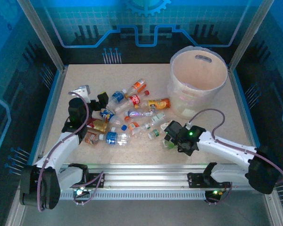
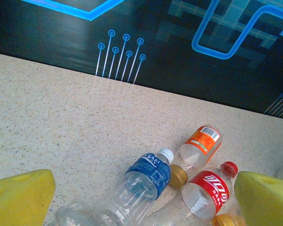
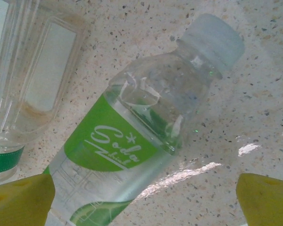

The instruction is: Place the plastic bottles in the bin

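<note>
Plastic bottle (image 3: pixel 166 96) bears green label (image 3: pixel 108 146) reading "Soda".

Plastic bottles (image 1: pixel 127 117) strewn flat left of upright bin (image 1: pixel 198 82)

The table (image 1: pixel 212 127) is lit evenly from above in the top external view, while the surrounding walls are left dim and tinted blue. The bin (image 1: pixel 198 101) is washed out to a pale pinkish white, and detail on its lit wall is lost. Only faint, soft shadows are cast under the arms. In the right wrist view, streaks of glare are thrown across the tabletop beside the green-labelled bottle (image 3: pixel 113 146) — its cap is rendered hazy. The yellow pads (image 3: pixel 21 200) at the lower corners are blurred, and the same softness is seen in the left wrist view.
</note>
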Available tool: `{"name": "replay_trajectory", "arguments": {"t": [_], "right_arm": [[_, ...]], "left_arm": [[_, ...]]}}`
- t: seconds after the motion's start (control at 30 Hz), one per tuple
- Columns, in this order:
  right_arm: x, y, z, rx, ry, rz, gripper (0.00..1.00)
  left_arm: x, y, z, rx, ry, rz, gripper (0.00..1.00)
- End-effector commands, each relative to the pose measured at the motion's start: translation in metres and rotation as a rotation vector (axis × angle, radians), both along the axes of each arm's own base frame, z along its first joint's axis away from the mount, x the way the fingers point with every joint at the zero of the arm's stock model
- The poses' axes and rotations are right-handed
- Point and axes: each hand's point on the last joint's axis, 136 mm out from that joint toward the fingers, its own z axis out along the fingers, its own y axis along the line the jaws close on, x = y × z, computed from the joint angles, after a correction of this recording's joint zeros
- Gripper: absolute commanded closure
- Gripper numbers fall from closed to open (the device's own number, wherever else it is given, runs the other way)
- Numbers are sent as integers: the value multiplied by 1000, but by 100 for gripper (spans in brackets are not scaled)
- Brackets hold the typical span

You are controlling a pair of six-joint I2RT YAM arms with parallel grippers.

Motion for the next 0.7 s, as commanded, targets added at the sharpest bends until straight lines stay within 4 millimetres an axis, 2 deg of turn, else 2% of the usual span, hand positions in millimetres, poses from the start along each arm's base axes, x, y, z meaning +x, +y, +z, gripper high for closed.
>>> {"name": "replay_trajectory", "arguments": {"t": [0.0,0.37,0.67], "right_arm": [[12,6,5,9,-12,-5,0],[17,3,-13,20,29,-27,0],[11,-2,-30,13,91,-14,9]], "left_arm": [[2,-6,10,-11,-34,-24,1],[3,-7,7,-10,-22,-28,1],[4,-9,3,-22,-8,-39,1]]}}
